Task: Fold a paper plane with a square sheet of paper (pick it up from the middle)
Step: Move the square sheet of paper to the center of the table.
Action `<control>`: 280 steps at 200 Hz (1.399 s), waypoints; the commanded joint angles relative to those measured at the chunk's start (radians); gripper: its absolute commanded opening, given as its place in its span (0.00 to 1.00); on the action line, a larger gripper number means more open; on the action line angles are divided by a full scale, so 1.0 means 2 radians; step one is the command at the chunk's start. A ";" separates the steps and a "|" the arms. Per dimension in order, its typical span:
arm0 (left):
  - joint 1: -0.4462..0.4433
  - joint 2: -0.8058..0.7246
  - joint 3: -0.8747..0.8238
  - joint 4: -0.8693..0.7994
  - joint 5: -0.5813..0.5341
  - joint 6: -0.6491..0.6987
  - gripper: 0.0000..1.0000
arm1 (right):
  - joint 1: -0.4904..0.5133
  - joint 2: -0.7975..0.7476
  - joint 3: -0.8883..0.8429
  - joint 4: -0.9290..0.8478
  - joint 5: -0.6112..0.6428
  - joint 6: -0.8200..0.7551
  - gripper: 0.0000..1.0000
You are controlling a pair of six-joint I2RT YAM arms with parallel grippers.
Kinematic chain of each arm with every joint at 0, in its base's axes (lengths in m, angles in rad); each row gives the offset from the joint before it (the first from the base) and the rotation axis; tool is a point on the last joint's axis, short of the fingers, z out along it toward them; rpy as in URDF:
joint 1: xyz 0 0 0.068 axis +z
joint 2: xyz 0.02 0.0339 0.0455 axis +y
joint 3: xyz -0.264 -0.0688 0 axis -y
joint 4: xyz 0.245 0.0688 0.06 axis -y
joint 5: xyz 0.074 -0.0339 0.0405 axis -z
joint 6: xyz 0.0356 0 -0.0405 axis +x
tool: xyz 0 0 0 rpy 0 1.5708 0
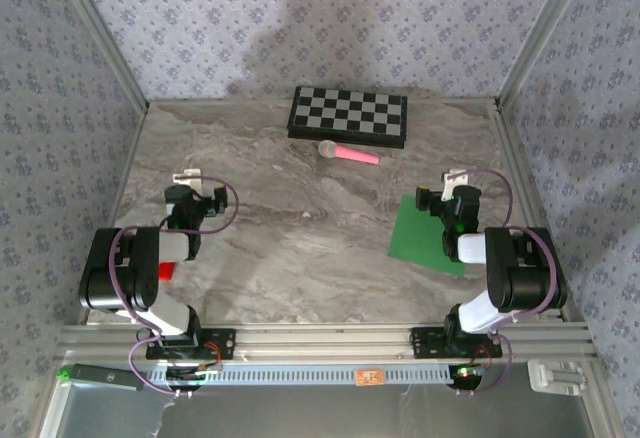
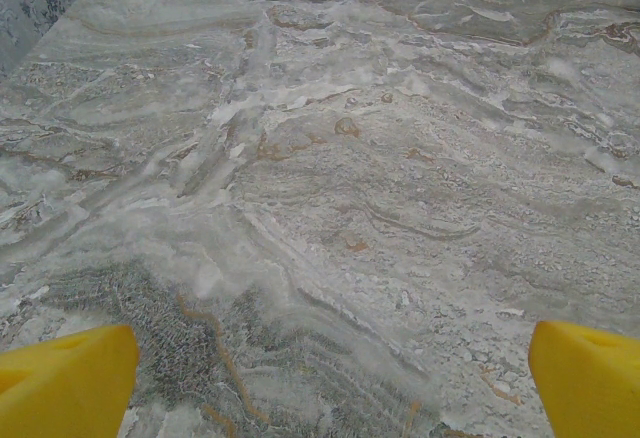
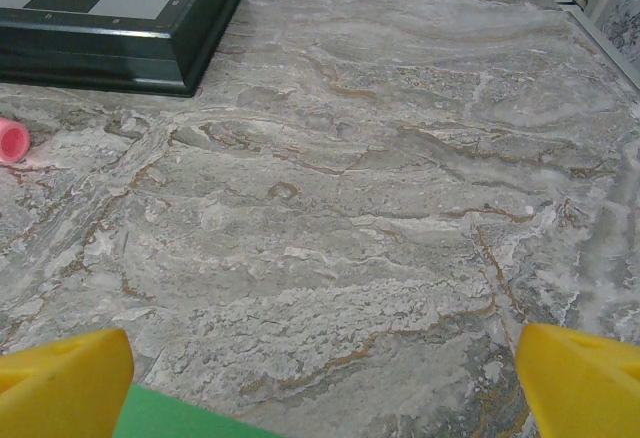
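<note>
The square sheet of paper (image 1: 420, 238), bright green, lies flat and unfolded on the marble table at the right. Its right part is hidden under my right arm. My right gripper (image 1: 455, 186) hangs over the sheet's far edge and is open. In the right wrist view its yellow fingertips (image 3: 65, 383) stand wide apart around bare marble, and a corner of the green sheet (image 3: 180, 420) shows at the bottom left. My left gripper (image 1: 197, 186) is open over bare table at the left, far from the sheet. Nothing lies between its yellow fingertips (image 2: 70, 383).
A black-and-white checkered board (image 1: 348, 115) lies at the back centre, with a pink-handled microphone (image 1: 350, 153) just in front of it. The board (image 3: 110, 18) and the microphone's pink end (image 3: 12, 141) sit far left in the right wrist view. Patterned walls enclose the table.
</note>
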 commanded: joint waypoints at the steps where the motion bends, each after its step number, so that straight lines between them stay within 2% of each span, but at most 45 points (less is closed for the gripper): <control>1: 0.003 0.003 0.010 0.011 -0.002 -0.005 1.00 | -0.004 0.002 0.013 -0.005 -0.003 0.001 1.00; 101: 0.003 0.001 0.009 0.014 -0.005 -0.006 1.00 | -0.006 -0.004 0.014 -0.007 -0.017 0.001 1.00; 119: 0.003 -0.025 0.019 -0.025 -0.042 -0.020 1.00 | -0.003 -0.037 0.041 -0.082 -0.022 -0.007 1.00; 139: 0.003 -0.066 0.047 -0.106 -0.048 -0.021 1.00 | 0.011 -0.077 0.098 -0.198 -0.002 -0.013 1.00; 153: 0.002 -0.088 0.063 -0.143 -0.059 -0.025 1.00 | 0.022 -0.103 0.134 -0.244 0.020 0.009 1.00; 170: 0.002 -0.116 0.078 -0.170 -0.072 -0.061 1.00 | 0.030 -0.127 0.174 -0.281 0.030 0.055 1.00; 195: 0.001 -0.161 0.125 -0.258 -0.046 -0.124 1.00 | 0.036 -0.143 0.257 -0.395 0.011 0.122 1.00; 222: 0.001 -0.176 0.187 -0.356 -0.001 -0.181 1.00 | 0.035 -0.151 0.284 -0.421 0.025 0.225 1.00; 264: 0.001 -0.167 0.215 -0.403 0.051 -0.234 1.00 | 0.015 -0.086 0.329 -0.546 -0.008 0.268 1.00; 280: 0.001 -0.154 0.227 -0.417 0.096 -0.226 1.00 | 0.010 -0.067 0.322 -0.576 -0.007 0.287 1.00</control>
